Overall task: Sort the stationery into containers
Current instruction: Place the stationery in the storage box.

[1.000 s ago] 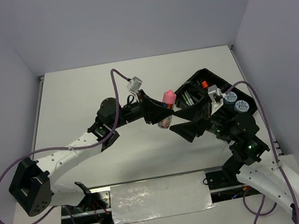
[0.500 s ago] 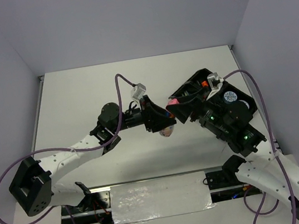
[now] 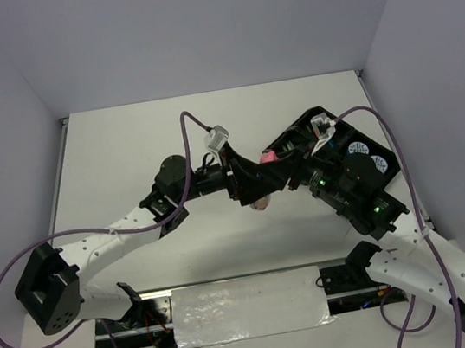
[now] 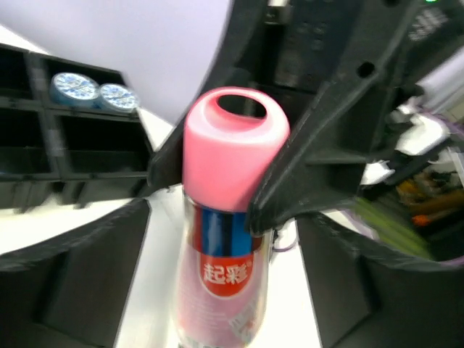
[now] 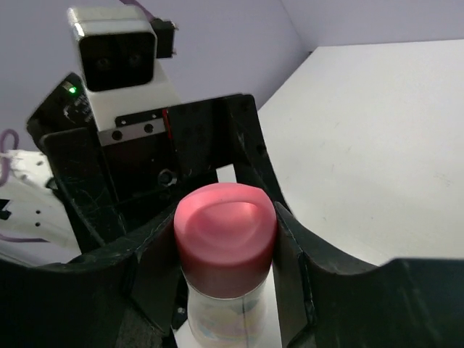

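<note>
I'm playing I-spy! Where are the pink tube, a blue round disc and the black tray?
pink tube (image 4: 232,156), left wrist view, on its pink cap.
blue-white disc (image 4: 75,87), left wrist view, on its face.
black tray (image 4: 94,141), left wrist view, inside a bare compartment.

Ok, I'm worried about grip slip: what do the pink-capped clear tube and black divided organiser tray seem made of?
Pink-capped clear tube: probably plastic, the cap smooth and satin, the body glossy and see-through under a printed label. Black divided organiser tray: likely moulded hard plastic, with thin straight walls and a faint sheen.
</note>
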{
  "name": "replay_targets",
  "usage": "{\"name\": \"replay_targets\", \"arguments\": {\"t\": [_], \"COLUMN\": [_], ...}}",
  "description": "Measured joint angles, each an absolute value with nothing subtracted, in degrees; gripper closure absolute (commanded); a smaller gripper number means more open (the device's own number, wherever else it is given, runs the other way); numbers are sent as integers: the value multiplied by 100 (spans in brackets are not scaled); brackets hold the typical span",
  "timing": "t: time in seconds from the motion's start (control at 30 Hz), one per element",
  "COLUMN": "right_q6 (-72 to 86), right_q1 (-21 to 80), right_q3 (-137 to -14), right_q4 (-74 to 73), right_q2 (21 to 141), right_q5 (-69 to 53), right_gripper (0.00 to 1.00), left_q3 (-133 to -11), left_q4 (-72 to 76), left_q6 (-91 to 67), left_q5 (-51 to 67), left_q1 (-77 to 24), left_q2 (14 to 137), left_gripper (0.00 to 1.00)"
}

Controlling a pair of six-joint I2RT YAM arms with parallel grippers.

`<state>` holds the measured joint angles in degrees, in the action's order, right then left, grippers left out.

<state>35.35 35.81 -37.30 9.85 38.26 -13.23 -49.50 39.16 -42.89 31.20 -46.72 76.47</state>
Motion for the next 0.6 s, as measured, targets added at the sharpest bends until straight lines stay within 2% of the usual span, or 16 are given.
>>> {"name": "replay_targets", "arguments": {"t": [0.13, 0.33, 0.47, 0.6], "right_q6": [2873, 1280, 565, 113], "right_q1": [3496, 2403, 1328, 847], "right_q3": [-4386, -5789, -5848, -5612], "right_q4": [-307, -2213, -2884, -3116], "right_q2": [3959, 4720, 5164, 5290], "right_q5": [-598, 1184, 1804, 2014], "right_gripper": [100, 100, 100, 100], "left_q3": [-5437, -6254, -5983, -5931], "left_q4": [2676, -670, -2366, -3358], "left_q6": [-3997, -3743, -3566, -3144], "left_q5": [2342, -161, -1214, -1623], "left_q1": [-4718, -4670, -4589, -4589], "left_q2": [7640, 7308, 6353, 5367], "left_gripper": [1, 1, 1, 1]}}
